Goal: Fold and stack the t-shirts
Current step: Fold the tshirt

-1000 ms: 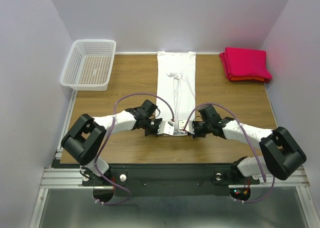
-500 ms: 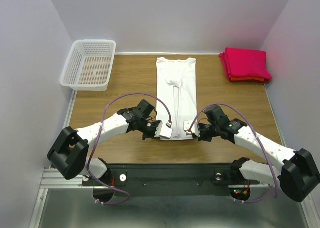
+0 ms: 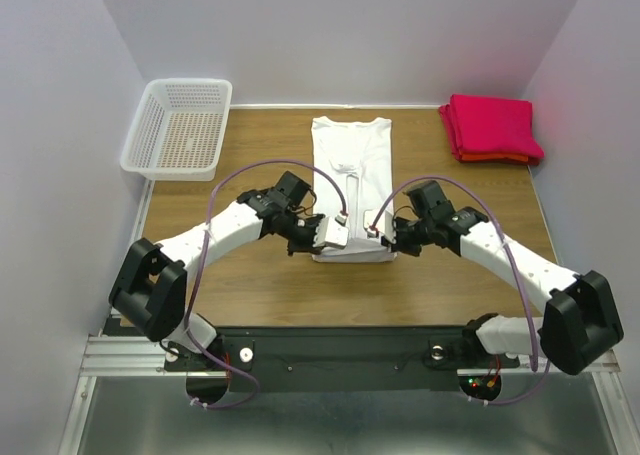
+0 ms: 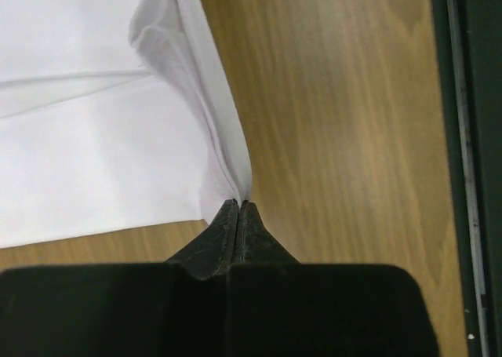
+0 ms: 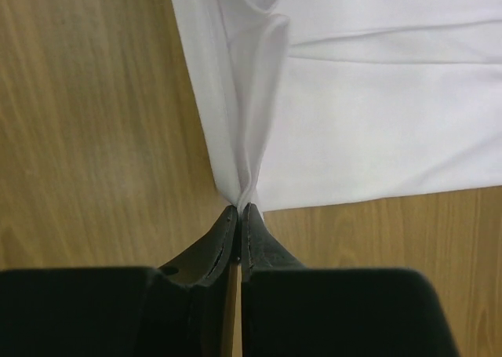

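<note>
Where pale walls (image 3: 350, 35) box the brown wooden desk (image 3: 210, 285), our left fingers (image 4: 226, 230) and right fingers (image 5: 255, 243) clamp the plain white cloth t-shirt (image 3: 352, 165) mid-desk; white plastic lattice basket (image 3: 180, 125) and folded red t-shirts (image 3: 492, 125) sit at the far corners.

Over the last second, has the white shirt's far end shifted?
Yes. The far end of the white t-shirt slid away from the table's back edge, baring a strip of wood there.

A t-shirt (image 3: 352, 165) lies midway on the table (image 3: 250, 145), basket (image 3: 180, 127) far left, seemingly several folded t-shirts (image 3: 492, 127) stacked far right.
</note>
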`<state>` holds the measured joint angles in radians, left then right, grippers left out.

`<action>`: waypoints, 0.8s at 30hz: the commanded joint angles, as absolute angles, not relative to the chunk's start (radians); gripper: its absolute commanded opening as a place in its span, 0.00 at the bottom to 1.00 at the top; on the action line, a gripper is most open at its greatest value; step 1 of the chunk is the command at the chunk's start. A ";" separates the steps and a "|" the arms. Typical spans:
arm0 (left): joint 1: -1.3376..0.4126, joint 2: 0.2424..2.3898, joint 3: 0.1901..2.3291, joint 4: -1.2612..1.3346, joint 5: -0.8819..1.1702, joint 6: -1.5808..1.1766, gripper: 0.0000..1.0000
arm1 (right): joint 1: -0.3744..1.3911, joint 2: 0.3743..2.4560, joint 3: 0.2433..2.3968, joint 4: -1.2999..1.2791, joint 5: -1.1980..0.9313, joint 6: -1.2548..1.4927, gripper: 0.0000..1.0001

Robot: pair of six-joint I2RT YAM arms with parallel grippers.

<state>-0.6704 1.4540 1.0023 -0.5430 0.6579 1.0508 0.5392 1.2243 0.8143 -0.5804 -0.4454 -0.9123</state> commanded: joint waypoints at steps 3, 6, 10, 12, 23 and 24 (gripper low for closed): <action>-0.615 1.545 1.141 -0.492 0.585 1.115 0.00 | 0.434 1.339 0.942 -0.580 -0.495 -1.058 0.00; -0.578 1.632 1.242 -0.509 0.575 1.152 0.00 | 0.397 1.420 1.006 -0.578 -0.528 -1.130 0.01; -0.540 1.745 1.380 -0.543 0.575 1.180 0.00 | 0.347 1.552 1.117 -0.578 -0.561 -1.166 0.01; -0.526 1.807 1.451 -0.563 0.572 1.201 0.00 | 0.318 1.598 1.164 -0.580 -0.571 -1.195 0.01; -0.448 2.042 1.753 -0.629 0.546 1.244 0.00 | 0.226 1.879 1.439 -0.581 -0.629 -1.241 0.01; -0.443 2.066 1.781 -0.624 0.542 1.246 0.00 | 0.222 1.908 1.465 -0.581 -0.629 -1.243 0.01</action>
